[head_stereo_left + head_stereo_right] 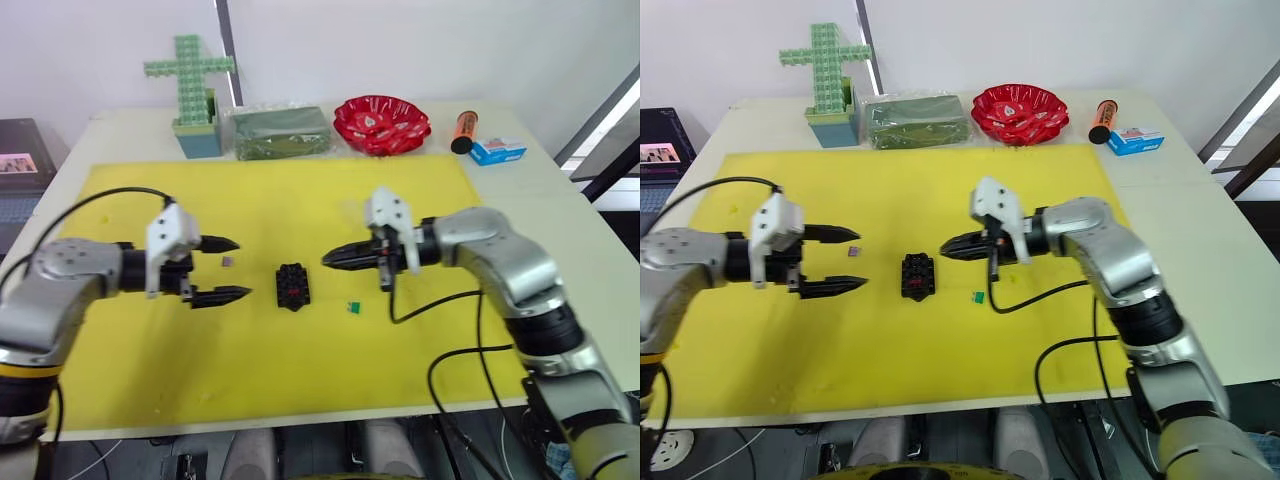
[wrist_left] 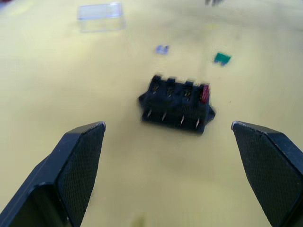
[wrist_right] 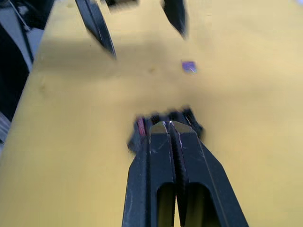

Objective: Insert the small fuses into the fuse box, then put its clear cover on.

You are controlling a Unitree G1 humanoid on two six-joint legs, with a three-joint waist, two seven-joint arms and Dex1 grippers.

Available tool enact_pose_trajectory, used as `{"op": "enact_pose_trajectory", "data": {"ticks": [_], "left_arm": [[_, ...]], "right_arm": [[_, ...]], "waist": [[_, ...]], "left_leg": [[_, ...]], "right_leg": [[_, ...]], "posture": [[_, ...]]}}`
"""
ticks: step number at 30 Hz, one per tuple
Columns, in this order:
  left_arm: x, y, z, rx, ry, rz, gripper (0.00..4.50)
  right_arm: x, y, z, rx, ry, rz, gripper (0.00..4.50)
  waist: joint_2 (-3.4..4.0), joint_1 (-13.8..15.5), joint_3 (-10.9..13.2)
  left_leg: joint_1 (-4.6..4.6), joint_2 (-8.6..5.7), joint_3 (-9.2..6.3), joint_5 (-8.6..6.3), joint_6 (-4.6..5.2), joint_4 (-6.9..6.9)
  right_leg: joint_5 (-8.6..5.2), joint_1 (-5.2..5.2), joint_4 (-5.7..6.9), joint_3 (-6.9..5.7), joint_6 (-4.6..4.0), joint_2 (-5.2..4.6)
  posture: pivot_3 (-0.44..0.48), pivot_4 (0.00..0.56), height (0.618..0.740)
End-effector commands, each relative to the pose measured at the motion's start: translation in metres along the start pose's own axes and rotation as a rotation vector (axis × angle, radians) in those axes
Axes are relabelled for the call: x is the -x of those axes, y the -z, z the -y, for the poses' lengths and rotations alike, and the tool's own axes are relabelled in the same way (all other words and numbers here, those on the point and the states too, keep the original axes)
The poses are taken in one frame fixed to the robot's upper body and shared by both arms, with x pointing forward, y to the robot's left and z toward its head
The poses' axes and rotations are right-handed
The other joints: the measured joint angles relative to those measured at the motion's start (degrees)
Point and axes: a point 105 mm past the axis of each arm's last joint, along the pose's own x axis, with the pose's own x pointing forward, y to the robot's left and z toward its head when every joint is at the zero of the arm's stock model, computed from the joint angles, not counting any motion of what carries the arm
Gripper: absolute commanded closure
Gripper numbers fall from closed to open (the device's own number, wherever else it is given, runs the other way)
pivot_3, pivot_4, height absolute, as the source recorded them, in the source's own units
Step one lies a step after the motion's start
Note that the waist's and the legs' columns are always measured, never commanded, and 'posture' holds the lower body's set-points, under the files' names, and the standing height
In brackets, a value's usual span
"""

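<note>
The fuse box (image 1: 292, 286), a small black rectangular plastic block with a row of slots along its top, sits near the middle of the yellow mat (image 1: 300, 200), between the two arms. It looks light and rigid, the sort of thing that would skate across the mat if pushed from one side, so I'd expect it to need steadying by its short ends while anything is pressed in from above. One red blade fuse (image 2: 204, 93) already stands in an end slot; the other slots look empty.

The loose small fuses are tiny flat plastic chips: a green one (image 1: 353, 307) lies on the mat just beside the box on the robot's right, and a greyish-purple one (image 1: 228, 262) lies near the left gripper's upper finger. They look hard, slick and easy to flick away; I'd pinch one across its flat plastic faces, prongs down. I can make out a fourth fuse, a bluish one, near the green one.

The left gripper (image 1: 224, 269) hovers with its jaws spread wide, holding nothing. The right gripper (image 1: 336, 259) points at the box with its fingers pressed together; nothing is visible between them.

The clear cover (image 2: 101, 16), a faint glassy cap, rests on the mat well apart from the box. It looks thin-walled and slippery, best held by its long sides.
</note>
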Motion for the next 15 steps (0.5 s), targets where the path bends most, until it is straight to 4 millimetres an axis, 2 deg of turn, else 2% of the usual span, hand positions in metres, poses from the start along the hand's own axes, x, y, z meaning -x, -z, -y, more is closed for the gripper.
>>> {"op": "enact_pose_trajectory", "data": {"ticks": [1, 5, 7, 11, 15], "left_arm": [[0.036, 0.007, -0.021, -0.046, -0.136, -0.087, 0.00], [0.067, 0.018, -0.035, -0.017, -0.218, -0.128, 0.00], [0.082, 0.027, -0.041, 0.001, -0.260, -0.160, 0.00], [0.099, 0.035, -0.051, 0.025, -0.318, -0.177, 0.00], [0.104, 0.037, -0.055, 0.028, -0.336, -0.176, 0.00]], "right_arm": [[0.027, 0.008, 0.007, 0.004, 0.058, -0.027, 3.46], [0.057, 0.031, 0.017, -0.006, 0.125, -0.122, 2.04], [0.076, 0.035, 0.025, -0.014, 0.167, -0.151, 1.32], [0.102, 0.041, 0.034, -0.016, 0.216, -0.207, 0.02], [0.118, 0.044, 0.039, -0.015, 0.243, -0.243, 0.02]], "waist": [[-0.01, 0.0, 0.0], [0.00, 0.1, 0.0], [0.04, 0.0, 0.0], [0.05, 0.1, 0.0], [0.04, 0.0, 0.0]], "left_leg": [[-0.03, 0.00, 0.02, 0.00, 0.00, 0.00], [-0.28, 0.01, 0.04, 0.00, 0.00, 0.05], [-0.40, 0.01, 0.11, 0.00, 0.00, 0.08], [-0.41, 0.01, 0.17, 0.00, 0.00, 0.04], [-0.41, 0.04, 0.18, 0.00, 0.00, 0.04]], "right_leg": [[0.00, -0.06, 0.01, 0.00, -0.01, 0.00], [-0.02, -0.32, 0.01, -0.01, -0.03, -0.01], [-0.01, -0.45, 0.00, 0.00, -0.03, -0.05], [-0.01, -0.50, -0.04, 0.02, -0.03, -0.06], [-0.01, -0.52, -0.03, 0.02, -0.04, -0.06]], "posture": [[0.000, 0.150, 0.740], [0.000, 0.150, 0.740], [0.000, 0.150, 0.740], [0.000, 0.150, 0.740], [0.000, 0.150, 0.740]]}}
